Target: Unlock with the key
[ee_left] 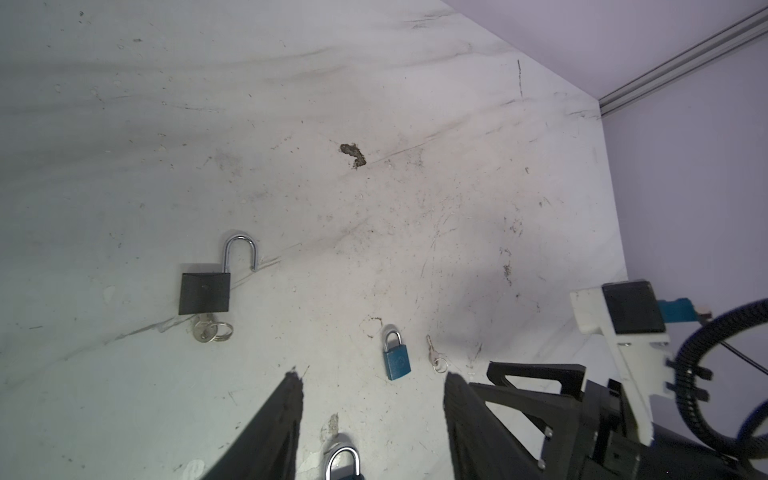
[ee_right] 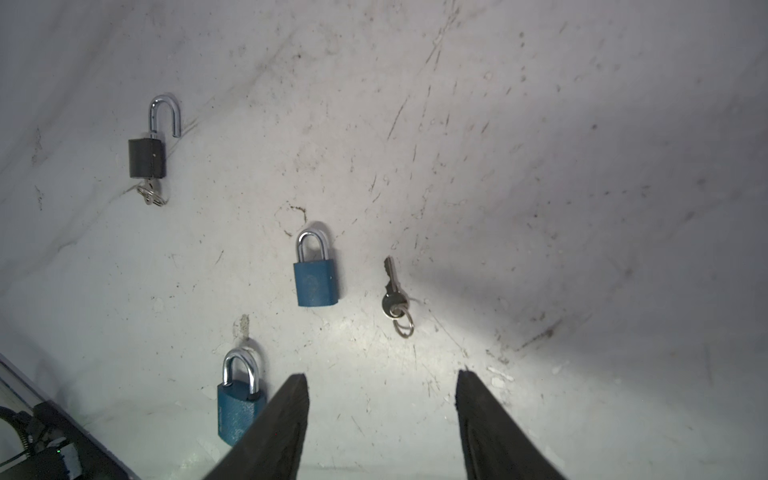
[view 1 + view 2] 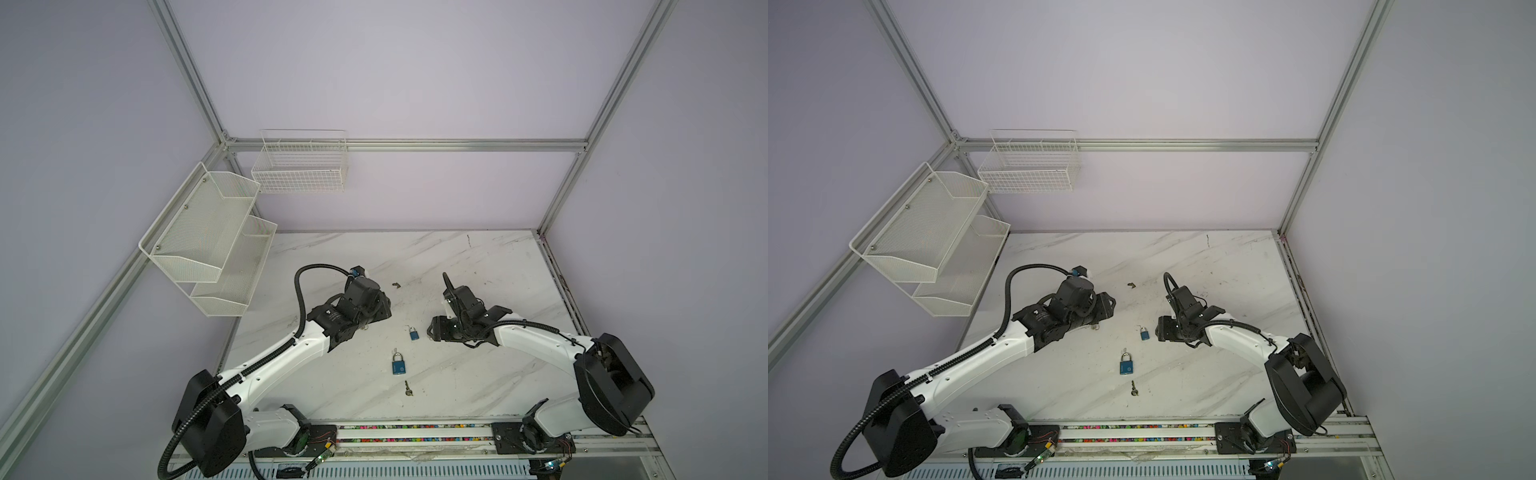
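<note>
Left tool and right tool, both spread, left well above and right low over tabletop, well inside its edges.

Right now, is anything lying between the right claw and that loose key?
Nothing visible does: only bare table separates the open right gripper from the key; the blue padlock beside it lies off to one side.
</note>
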Controlling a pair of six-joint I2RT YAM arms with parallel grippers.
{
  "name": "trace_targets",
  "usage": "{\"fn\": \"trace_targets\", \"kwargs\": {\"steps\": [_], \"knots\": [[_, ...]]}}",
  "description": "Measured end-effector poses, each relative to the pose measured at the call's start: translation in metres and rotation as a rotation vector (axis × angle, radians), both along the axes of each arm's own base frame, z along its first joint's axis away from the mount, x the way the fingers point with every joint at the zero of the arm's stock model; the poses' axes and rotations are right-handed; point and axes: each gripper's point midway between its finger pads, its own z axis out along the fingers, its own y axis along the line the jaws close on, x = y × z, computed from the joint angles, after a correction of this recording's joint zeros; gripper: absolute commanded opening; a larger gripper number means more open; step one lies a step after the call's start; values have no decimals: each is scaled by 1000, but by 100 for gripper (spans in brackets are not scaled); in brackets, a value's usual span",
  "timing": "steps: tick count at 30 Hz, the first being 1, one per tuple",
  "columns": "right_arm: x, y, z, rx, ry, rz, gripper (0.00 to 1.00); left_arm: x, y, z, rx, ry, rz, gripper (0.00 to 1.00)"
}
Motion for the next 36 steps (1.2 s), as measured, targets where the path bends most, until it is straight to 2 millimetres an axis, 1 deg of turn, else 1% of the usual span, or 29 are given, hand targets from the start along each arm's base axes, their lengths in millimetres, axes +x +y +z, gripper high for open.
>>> {"fn": "trace_targets", "kwargs": {"steps": [5, 10, 13, 19, 23, 36], "knots": [[3, 2, -11, -12, 10, 0, 46, -1, -9, 1, -61, -21, 9, 55], [6, 3, -16, -19, 9, 6, 39, 1, -19, 10, -103, -54, 3, 55], [7, 4, -22, -28, 11, 12, 33, 2, -23, 14, -122, -66, 1, 55], [9, 6, -27, -26, 13, 18, 27, 4, -28, 9, -120, -62, -5, 55], [11, 9, -29, -19, 12, 21, 25, 4, -29, 7, -117, -58, -8, 55], [8, 9, -41, -29, 34, 30, 23, 6, -34, 6, -126, -65, -13, 55]]}}
